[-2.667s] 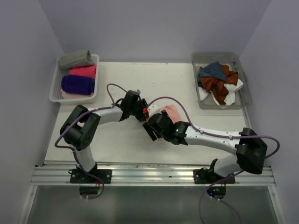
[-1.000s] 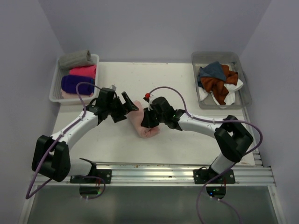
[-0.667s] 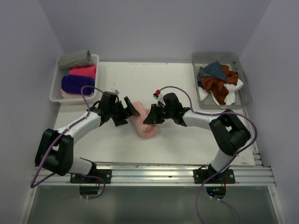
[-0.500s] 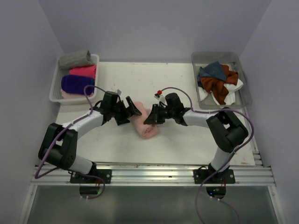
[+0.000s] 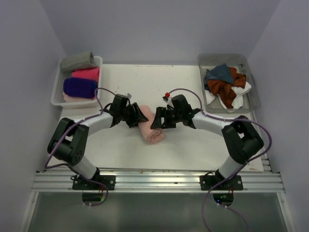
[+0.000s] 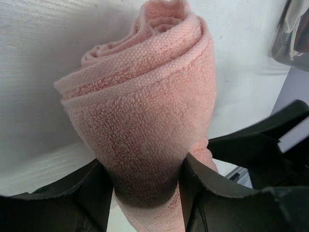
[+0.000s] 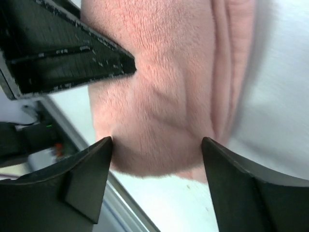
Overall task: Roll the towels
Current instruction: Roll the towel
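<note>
Centrally, salmon roll (image 5: 152,131) tight in left end effector (image 5: 139,116), right end effector (image 5: 157,121) open.

A salmon pink roll (image 5: 150,126) lies on its side aslant on the table (image 5: 203,140), its spiral end showing. A grey roll (image 5: 78,61), a hot pink roll (image 5: 87,74) and a purple roll (image 5: 80,87) lie side by side in the left tray (image 5: 57,100). A rust towel (image 5: 227,90), a teal towel (image 5: 219,72) and a white towel (image 5: 243,89) sit crumpled together in the right bin (image 5: 254,94).
</note>
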Robot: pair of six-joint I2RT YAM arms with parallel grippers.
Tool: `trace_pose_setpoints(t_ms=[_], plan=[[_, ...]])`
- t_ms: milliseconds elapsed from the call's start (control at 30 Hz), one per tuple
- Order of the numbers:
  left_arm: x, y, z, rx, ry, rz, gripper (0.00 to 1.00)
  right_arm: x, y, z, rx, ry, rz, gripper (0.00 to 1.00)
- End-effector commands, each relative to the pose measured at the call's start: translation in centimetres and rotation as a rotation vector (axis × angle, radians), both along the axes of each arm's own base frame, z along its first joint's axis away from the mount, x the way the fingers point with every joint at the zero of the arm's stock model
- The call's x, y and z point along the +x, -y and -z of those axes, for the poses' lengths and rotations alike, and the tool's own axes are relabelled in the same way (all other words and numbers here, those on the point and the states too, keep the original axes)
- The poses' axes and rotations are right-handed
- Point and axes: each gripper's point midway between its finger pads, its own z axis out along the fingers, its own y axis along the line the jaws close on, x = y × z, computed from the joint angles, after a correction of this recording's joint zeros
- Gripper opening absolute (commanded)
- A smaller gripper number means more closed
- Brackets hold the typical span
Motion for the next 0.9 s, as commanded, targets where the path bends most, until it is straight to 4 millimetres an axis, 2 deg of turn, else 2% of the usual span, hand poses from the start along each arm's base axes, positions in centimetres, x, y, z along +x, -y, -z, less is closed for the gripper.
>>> trace_pose_setpoints(t_ms=[0, 33, 67, 133, 167, 267, 333, 367, 533, 633, 700, 867], plan=[[0.6, -0.4, -0.6, 0.037, 0.007, -0.026, 0.53, -0.3, 3.9, -1.5, -0.299, 0.166, 0.018, 0.8], [0.5, -0.5, -0.4, 0.047, 0.001, -0.025, 0.53, 0.8, 5.2, -1.8, -0.407, 0.244, 0.074, 0.82], [0.5, -0.6, -0.5, 0.051, -0.003, -0.023, 0.54, 0.1, 4.1, -3.6, -0.431, 0.327, 0.043, 0.83], [0.2, -0.8, -0.2, 0.062, -0.02, -0.028, 0.54, -0.2, 4.6, -4.4, -0.567, 0.445, 0.014, 0.83], [0.1, -0.8, -0.2, 0.065, -0.024, -0.028, 0.55, -0.3, 3.9, -5.7, -0.617, 0.534, 0.019, 0.84], [-0.1, -0.9, -0.1, 0.071, -0.036, -0.031, 0.55, -0.9, 2.5, -7.5, -0.734, 0.697, -0.031, 0.84], [-0.1, -1.0, 0.0, 0.075, -0.044, -0.036, 0.55, -1.2, 1.6, -8.0, -0.792, 0.787, -0.088, 0.84], [-0.1, -1.0, -0.1, 0.076, -0.044, -0.037, 0.56, -1.9, 0.5, -8.3, -0.803, 0.83, -0.122, 0.84], [0.1, -1.1, -0.2, 0.084, -0.051, -0.039, 0.56, -2.7, -1.7, -6.6, -0.924, 0.932, -0.258, 0.87], [0.2, -1.1, -0.2, 0.088, -0.055, -0.042, 0.57, -3.2, -3.2, -5.7, -0.878, 0.939, -0.294, 0.91], [0.1, -1.1, -0.1, 0.09, -0.057, -0.04, 0.57, -3.2, -3.6, -5.1, -0.872, 0.939, -0.306, 0.93], [0.0, -1.2, 0.0, 0.095, -0.067, -0.042, 0.57, -3.3, -3.7, -1.8, -0.931, 0.894, -0.347, 0.93]])
